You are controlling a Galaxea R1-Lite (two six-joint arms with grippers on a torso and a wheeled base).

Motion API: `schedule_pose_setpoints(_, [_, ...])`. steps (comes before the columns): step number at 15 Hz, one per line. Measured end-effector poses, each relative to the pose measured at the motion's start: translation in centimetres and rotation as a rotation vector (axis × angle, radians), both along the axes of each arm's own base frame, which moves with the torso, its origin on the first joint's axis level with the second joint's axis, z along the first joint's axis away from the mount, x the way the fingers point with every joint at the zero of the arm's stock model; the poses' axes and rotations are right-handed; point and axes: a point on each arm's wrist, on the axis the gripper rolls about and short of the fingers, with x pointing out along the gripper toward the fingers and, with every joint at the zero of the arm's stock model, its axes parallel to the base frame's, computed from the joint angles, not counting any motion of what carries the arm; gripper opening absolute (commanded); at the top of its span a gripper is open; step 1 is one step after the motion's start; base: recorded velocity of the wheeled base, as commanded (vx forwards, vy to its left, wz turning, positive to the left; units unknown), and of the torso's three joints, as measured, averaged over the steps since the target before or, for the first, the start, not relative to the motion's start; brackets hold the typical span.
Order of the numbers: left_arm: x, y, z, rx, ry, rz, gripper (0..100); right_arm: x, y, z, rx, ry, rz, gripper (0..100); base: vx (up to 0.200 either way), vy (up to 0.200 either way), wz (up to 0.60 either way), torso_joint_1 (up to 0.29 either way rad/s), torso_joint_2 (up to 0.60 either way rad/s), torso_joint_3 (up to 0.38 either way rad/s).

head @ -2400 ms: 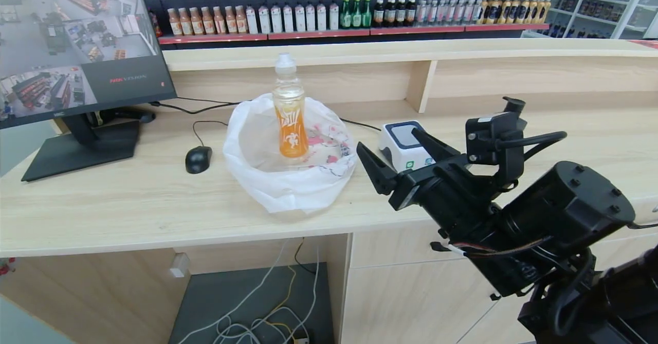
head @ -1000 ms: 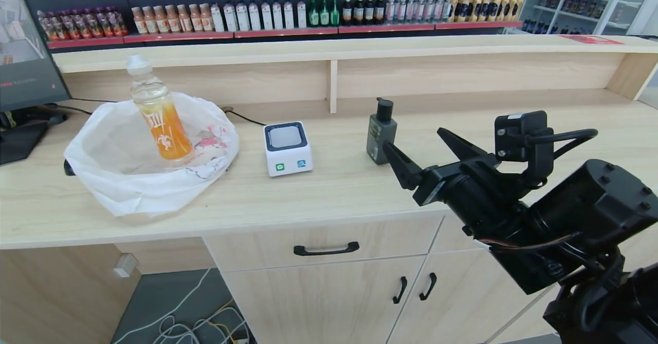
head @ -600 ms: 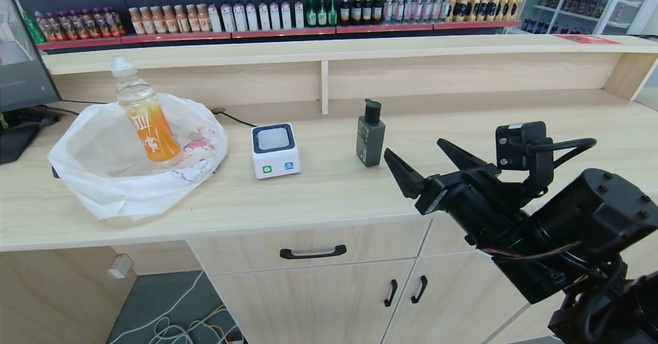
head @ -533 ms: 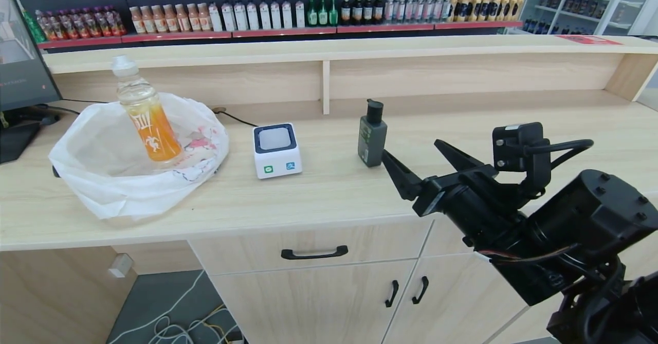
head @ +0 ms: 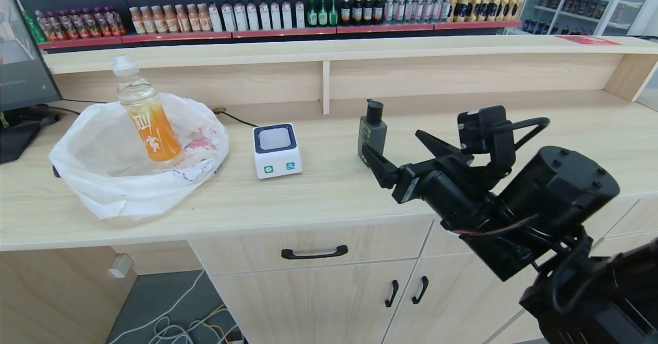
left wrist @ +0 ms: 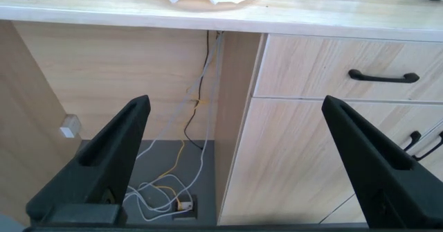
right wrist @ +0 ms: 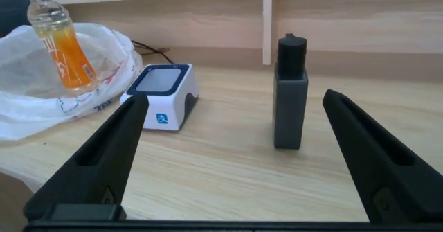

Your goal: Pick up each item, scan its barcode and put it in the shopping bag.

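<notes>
The grey bottle stands upright on the counter, just right of the scanner and well right of the bag, which holds an orange bottle. The right gripper hangs released on its near side, jaws spread, one jaw close to the bottle's base. Tall and narrow, it would likely topple if that jaw clips it before both straddle it; a grip over the label could hide the barcode.
</notes>
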Motion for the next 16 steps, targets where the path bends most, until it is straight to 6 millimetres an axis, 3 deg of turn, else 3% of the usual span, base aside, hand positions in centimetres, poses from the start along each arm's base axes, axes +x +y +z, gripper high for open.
schedule_pose_setpoints(4, [0.0,0.0,0.0,0.001,0.0,0.0,100,2.8,1.2,1.7,-0.061,0.073,-0.025,100,0.0,0.0,0.0,0.0,0.0,0.0])
schedule_pose_setpoints(7, [0.0,0.0,0.0,0.0,0.0,0.0,100,5.2,0.9,2.4,-0.063,0.072,-0.072,100,0.0,0.0,0.0,0.0,0.0,0.0])
schedule_pose_setpoints(16, [0.0,0.0,0.0,0.0,0.0,0.0,100,9.7,1.6,0.7,-0.071,0.065,-0.099,100,0.0,0.0,0.0,0.0,0.0,0.0])
